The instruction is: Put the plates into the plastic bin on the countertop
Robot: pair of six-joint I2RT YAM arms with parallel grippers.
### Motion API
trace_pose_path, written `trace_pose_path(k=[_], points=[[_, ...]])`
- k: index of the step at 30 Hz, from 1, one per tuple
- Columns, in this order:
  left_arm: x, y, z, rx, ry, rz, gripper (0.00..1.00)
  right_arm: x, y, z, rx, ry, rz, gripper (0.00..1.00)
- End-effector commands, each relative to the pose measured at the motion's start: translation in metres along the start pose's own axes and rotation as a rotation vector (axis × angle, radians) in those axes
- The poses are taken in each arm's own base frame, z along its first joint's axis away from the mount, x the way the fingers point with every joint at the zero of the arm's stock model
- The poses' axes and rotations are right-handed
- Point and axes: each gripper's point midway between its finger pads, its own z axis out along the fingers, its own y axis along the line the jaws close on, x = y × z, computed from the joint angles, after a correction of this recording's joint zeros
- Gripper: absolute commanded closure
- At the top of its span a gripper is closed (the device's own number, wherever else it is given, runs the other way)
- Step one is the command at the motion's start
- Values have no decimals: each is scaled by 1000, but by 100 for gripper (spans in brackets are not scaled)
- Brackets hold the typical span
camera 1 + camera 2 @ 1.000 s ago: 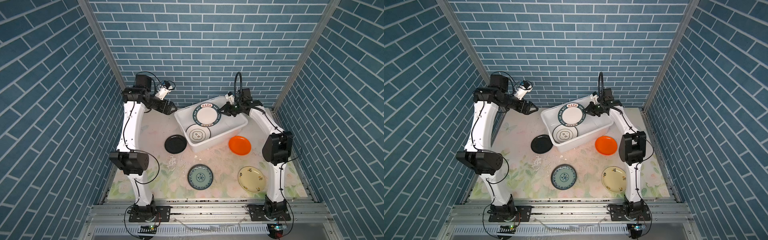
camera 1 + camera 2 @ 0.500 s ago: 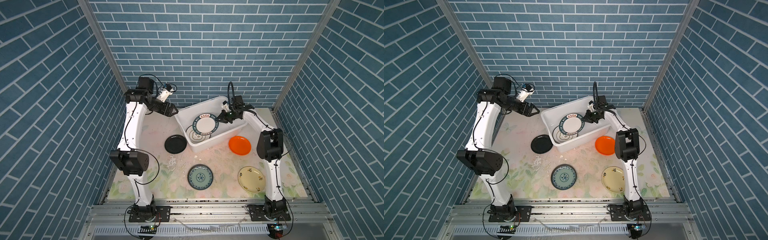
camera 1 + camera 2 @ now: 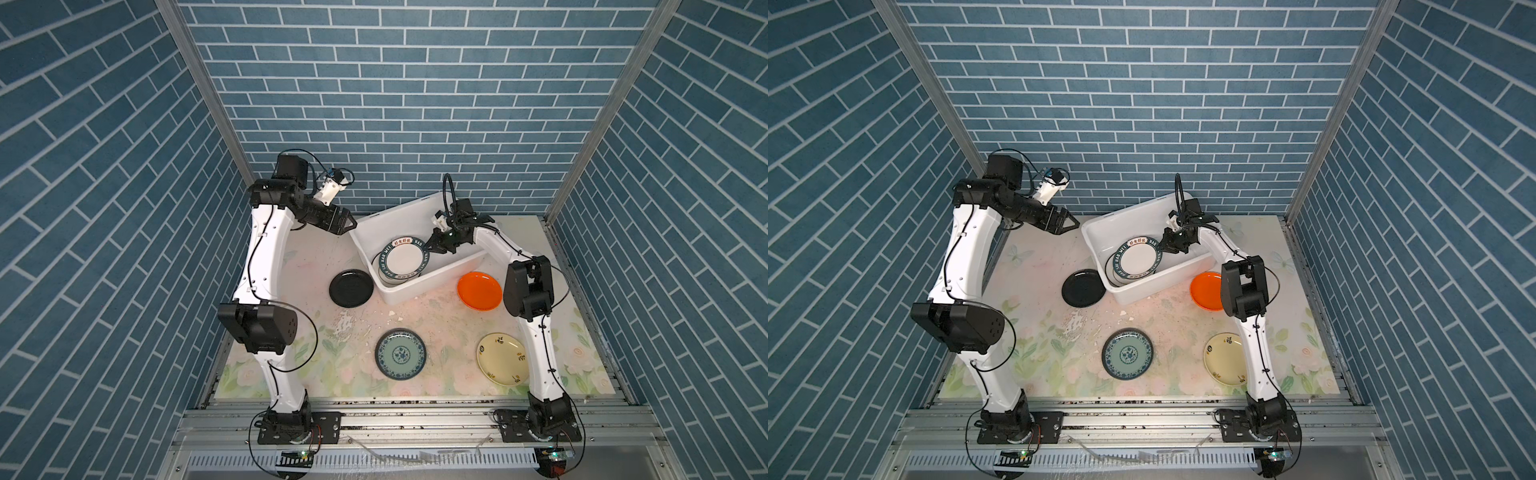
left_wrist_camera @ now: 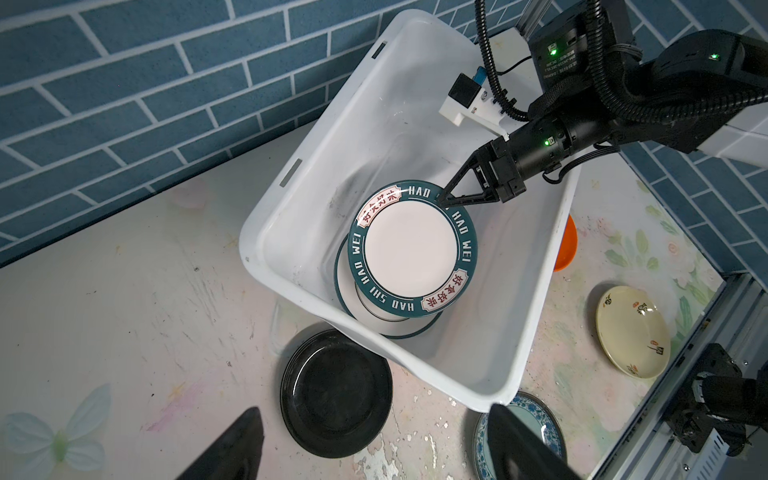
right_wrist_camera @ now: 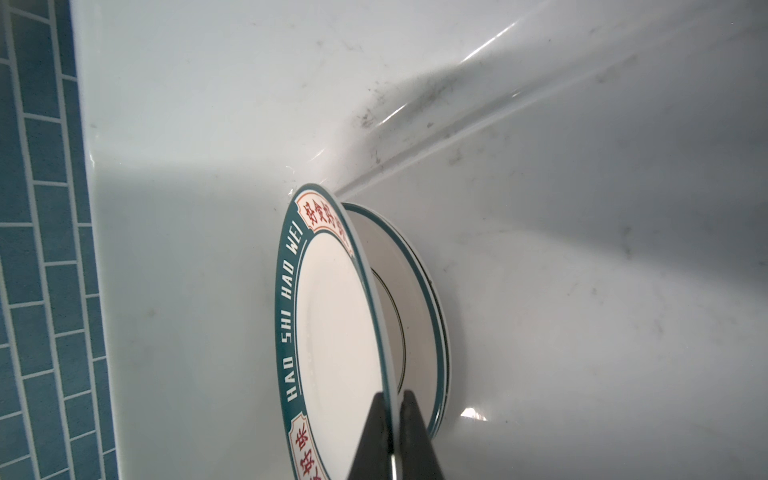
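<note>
Four plates lie out on the countertop [image 3: 316, 257] while another hangs inside the plastic bin [image 3: 415, 289], which sits askew at the back edge. There the right gripper [image 3: 430, 246], pinching the dark rim of the lettered plate [image 3: 402, 257], holds it tilted over another plate [image 5: 413, 303] lying on the bin floor. Spread wide and empty, the left gripper [image 3: 350, 220] hovers just outside the bin's left end. Just beside that end sits the black plate [image 3: 351, 288]; the orange plate [image 3: 479, 291] lies by the right end. Toward the middle of the front edge is the teal patterned plate [image 3: 400, 354], with the cream-yellow plate [image 3: 500, 360] near the front right corner.
</note>
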Motion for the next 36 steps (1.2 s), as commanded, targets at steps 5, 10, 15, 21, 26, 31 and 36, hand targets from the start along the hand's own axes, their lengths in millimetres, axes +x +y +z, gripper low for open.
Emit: trace_pose_path(k=[5,10,15,21,26,31,36], points=[[-1,-8,-10,-12,-12,16,14,-2,4,5,-28,11,-31,100],[-1,-9,-12,-14,-10,23,14,1,5,7,-29,25,-34,100],[-1,-10,-12,-11,-10,24,14,6,1,10,-23,44,-31,100],[-3,-10,-13,-18,-15,35,14,8,-4,13,-14,53,-27,100],[-3,-11,-14,-16,-16,35,14,9,-7,16,-12,58,-22,100],[-2,-11,-14,-17,-14,34,14,12,-10,18,-5,66,-16,99],[-1,-12,-14,-16,-10,33,14,14,-13,19,2,73,-10,94]])
